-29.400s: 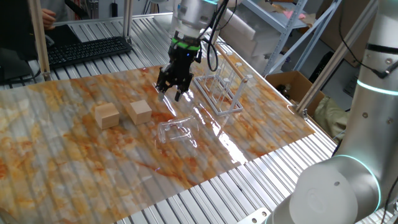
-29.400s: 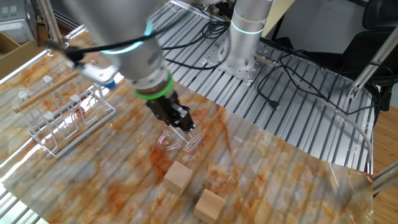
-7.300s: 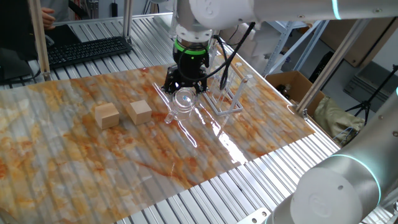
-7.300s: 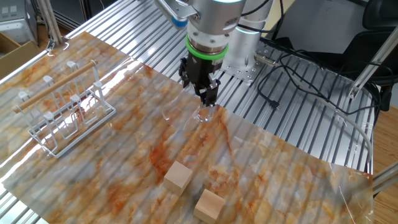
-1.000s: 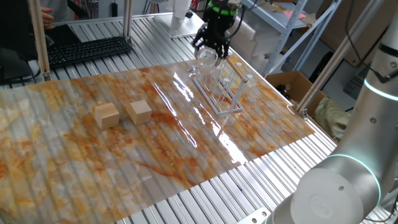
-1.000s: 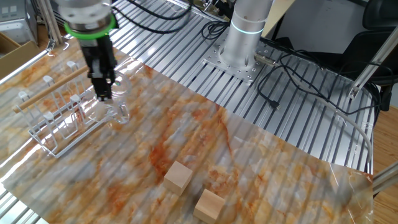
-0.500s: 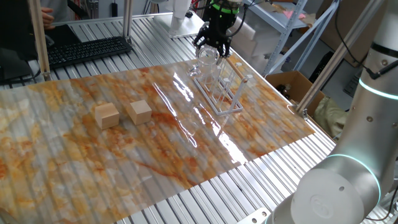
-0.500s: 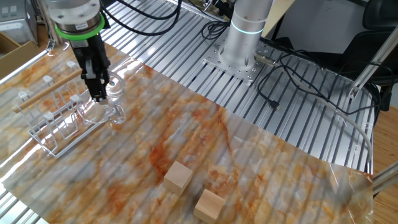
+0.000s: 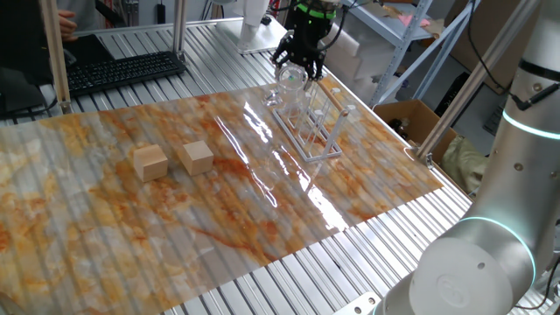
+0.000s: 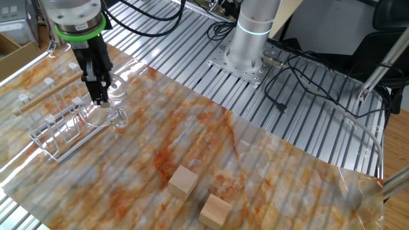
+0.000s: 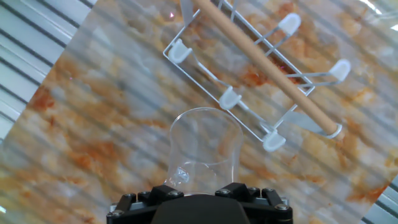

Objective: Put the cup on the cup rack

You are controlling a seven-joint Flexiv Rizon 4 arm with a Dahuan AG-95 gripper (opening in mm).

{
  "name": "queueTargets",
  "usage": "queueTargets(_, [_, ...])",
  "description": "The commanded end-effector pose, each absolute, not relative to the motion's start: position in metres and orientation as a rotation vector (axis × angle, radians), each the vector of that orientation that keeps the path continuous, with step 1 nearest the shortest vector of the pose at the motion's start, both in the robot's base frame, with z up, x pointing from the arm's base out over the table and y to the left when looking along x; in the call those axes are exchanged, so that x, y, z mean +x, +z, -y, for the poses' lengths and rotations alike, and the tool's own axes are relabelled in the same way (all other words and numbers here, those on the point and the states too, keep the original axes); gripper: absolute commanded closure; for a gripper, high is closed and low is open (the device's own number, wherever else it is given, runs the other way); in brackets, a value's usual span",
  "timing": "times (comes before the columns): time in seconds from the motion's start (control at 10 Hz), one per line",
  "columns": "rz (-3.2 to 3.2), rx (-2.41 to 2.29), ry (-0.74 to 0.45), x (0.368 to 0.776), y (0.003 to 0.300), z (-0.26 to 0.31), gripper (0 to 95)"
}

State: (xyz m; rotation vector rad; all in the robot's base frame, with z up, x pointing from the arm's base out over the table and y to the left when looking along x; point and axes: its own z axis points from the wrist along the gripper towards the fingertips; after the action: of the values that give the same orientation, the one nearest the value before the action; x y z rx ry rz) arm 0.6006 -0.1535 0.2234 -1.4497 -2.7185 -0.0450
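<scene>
So the gripper (image 10: 101, 99) is pointing straight down and has the cup (image 11: 204, 147) clamped between its fingers. You can see it best in the hand view, where the clear tumbler hangs straight out from the jaws with its round rim facing away, and it looks upside down, mouth toward the table. The cup's up in the air, not resting on anything.

The cup rack (image 9: 308, 122) sits near the far right corner of the marbled sheet (image 9: 219, 219), close to its back edge. In one fixed view the cup is right over the far end of the rack; in the other fixed view it hangs just beside the rack's pegs (image 10: 77, 102). In the hand view the rim overlaps one of the white-capped pegs (image 11: 229, 98), so I'd guess it's roughly lined up over a peg, but honestly with clear glass on a clear rack I can't tell if it's centered or a bit off.

Progress-wise: pick-up and carry are done, the cup is at the rack. What's left is lowering it over a peg, letting go, and backing out. Not placed yet.

The two wooden cubes (image 9: 174, 160) are well apart from all this, toward the left of the sheet, not in the way.
</scene>
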Motion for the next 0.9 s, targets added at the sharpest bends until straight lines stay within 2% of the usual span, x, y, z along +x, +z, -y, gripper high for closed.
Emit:
queueTargets(0.1, [2.682, -1.544, -0.059, 0.5975, 0.2236, 0.1529, 95.0])
queueTargets(0.4, [2.675, -1.606, -0.052, 0.5975, 0.2236, 0.1529, 95.0])
queueTargets(0.9, [2.663, -1.709, 0.028, 0.5975, 0.2236, 0.1529, 95.0])
